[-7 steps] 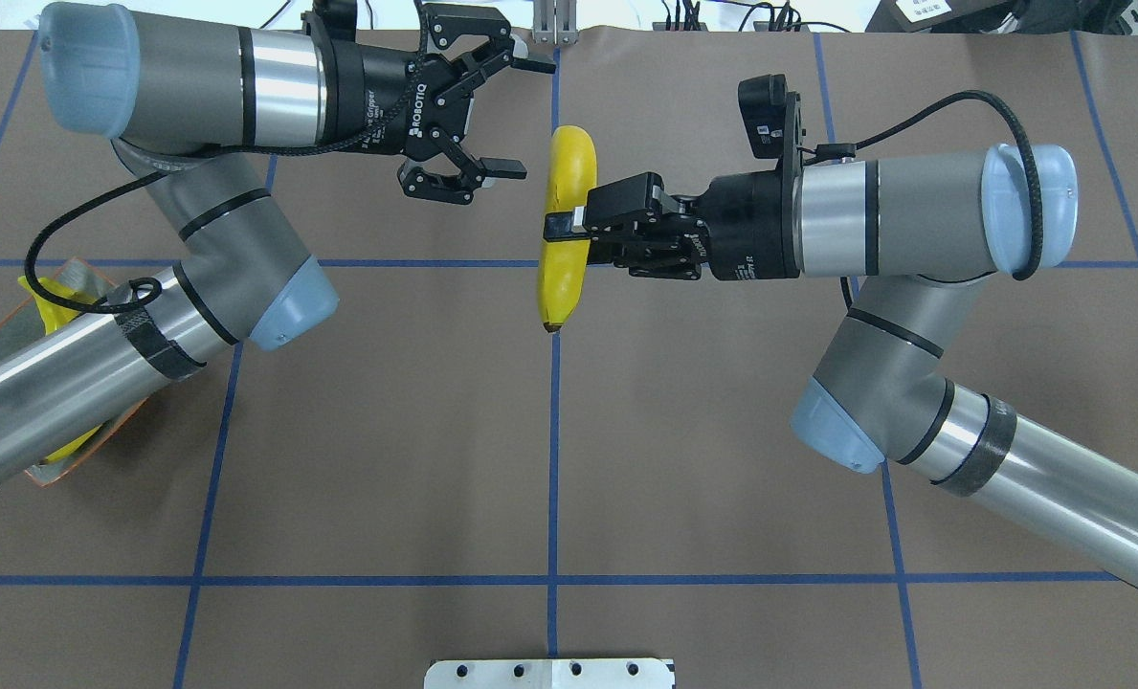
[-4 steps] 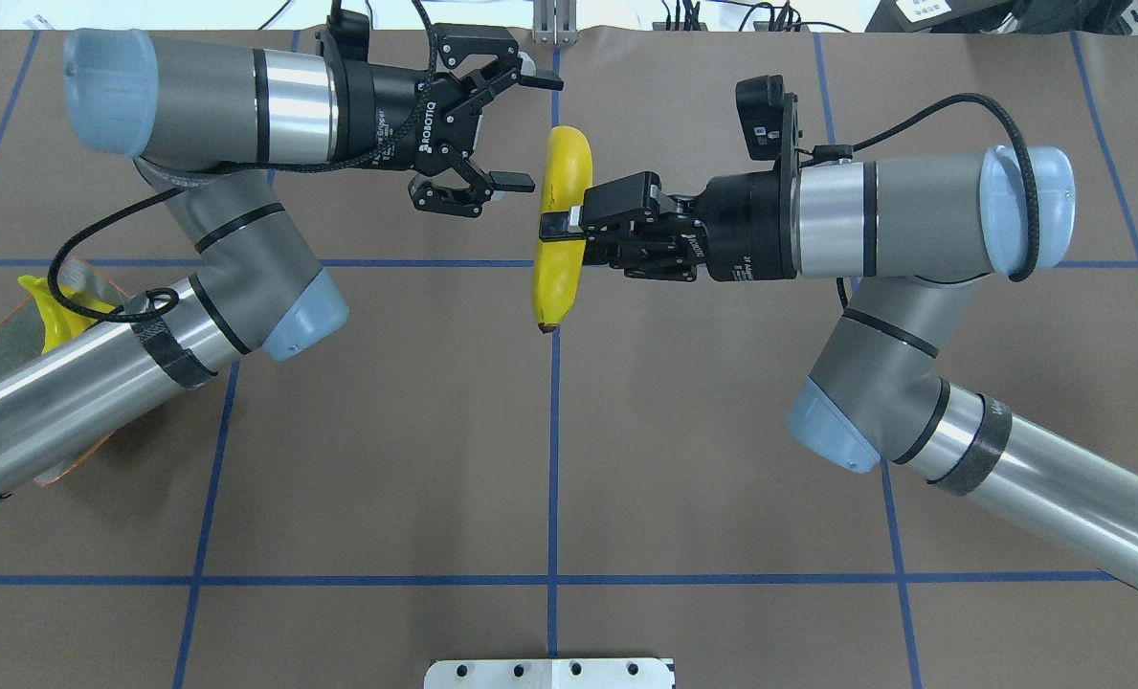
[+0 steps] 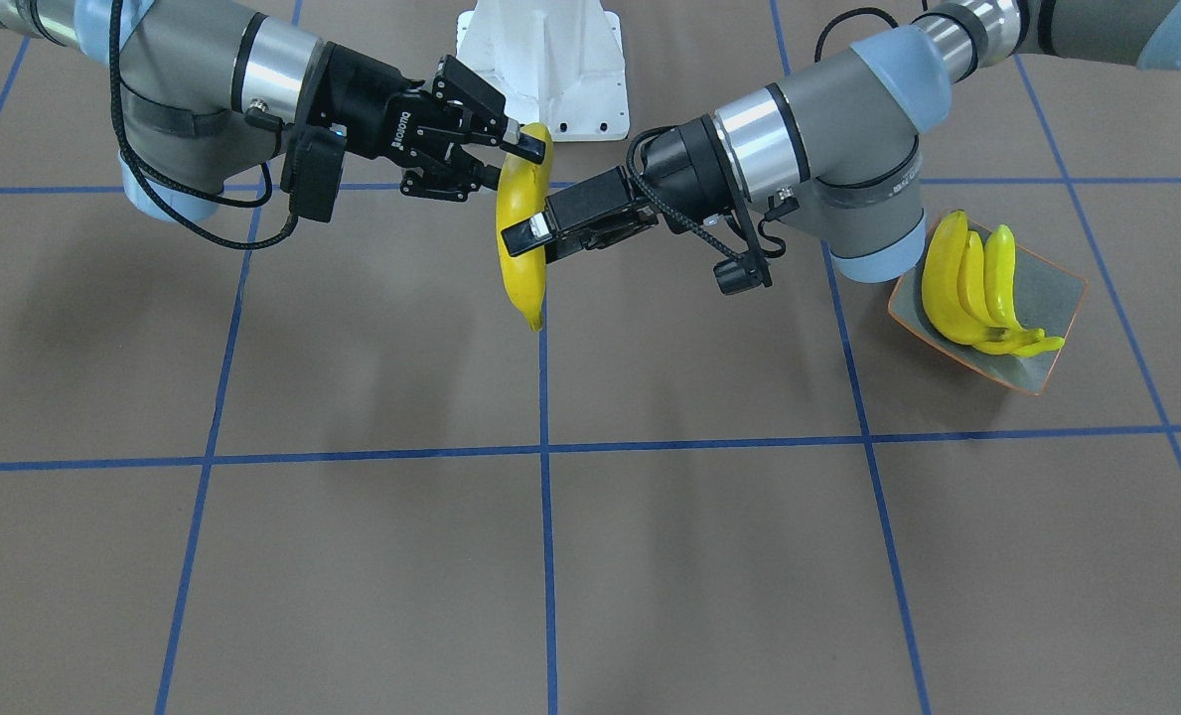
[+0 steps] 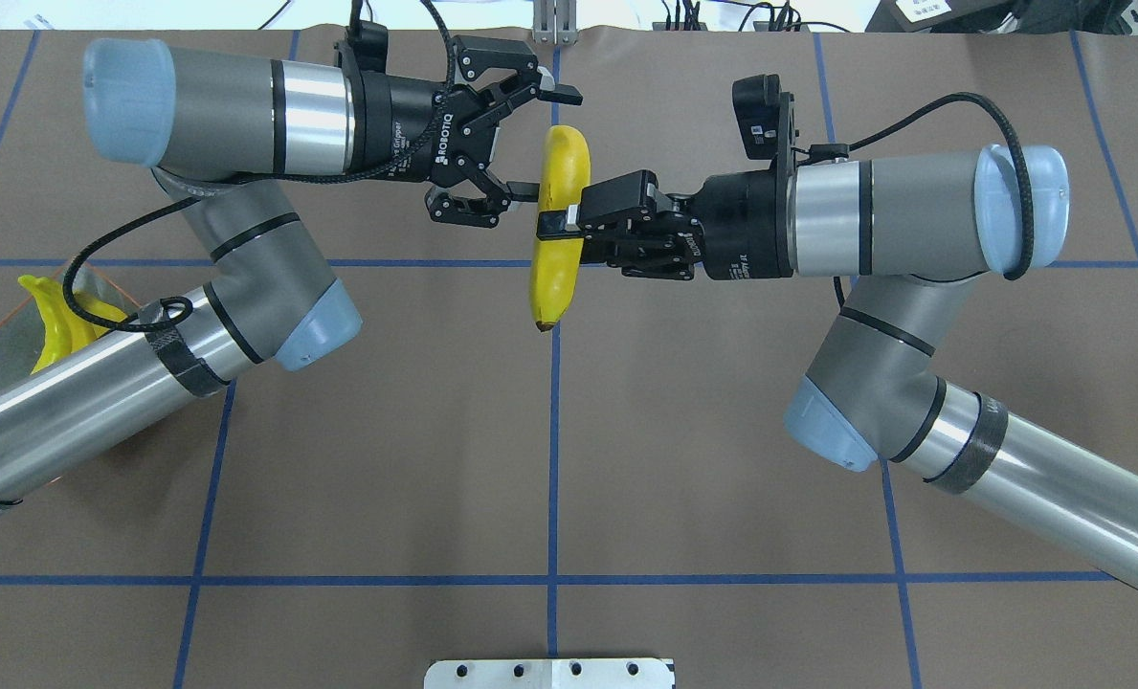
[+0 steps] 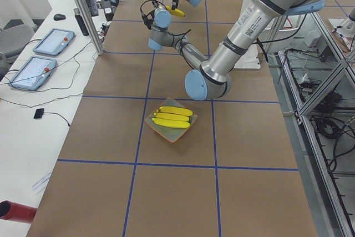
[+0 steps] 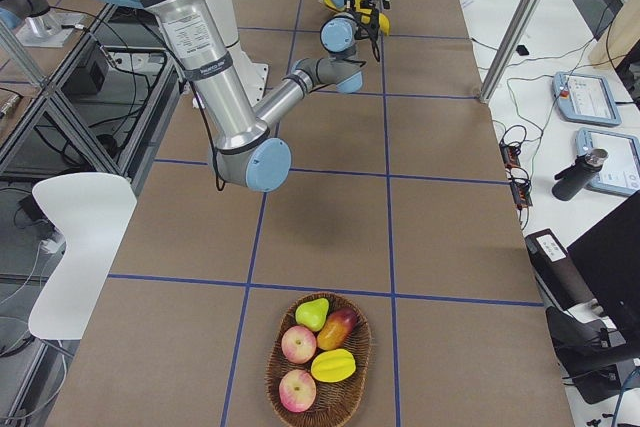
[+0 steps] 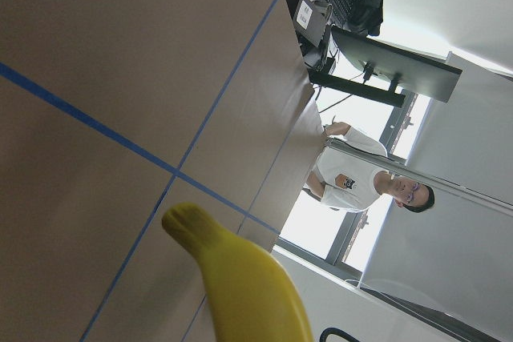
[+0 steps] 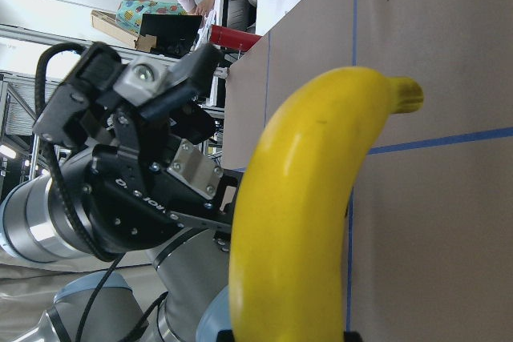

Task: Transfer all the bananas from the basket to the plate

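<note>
While our right pincer [image 4: 554, 222] clamps one banana [image 4: 551, 282], our left pincer [image 4: 547, 144] gapes at its twelve o'clock end overhead, plate [image 3: 1052, 293] holding three bananas [image 3: 948, 283], basket [image 6: 271, 377] holding other fruit [image 6: 300, 344].

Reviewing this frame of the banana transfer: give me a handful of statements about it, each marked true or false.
1. The right gripper is shut on a banana held in the air. True.
2. The left gripper is clamped on that banana too. False: its fingers are spread open about the banana.
3. Four bananas lie on the plate. False: three bananas lie there.
4. The basket holds no banana. True: only other fruit shows in it.
5. The plate sits on the robot's right side. False: it is on the robot's left side.
</note>
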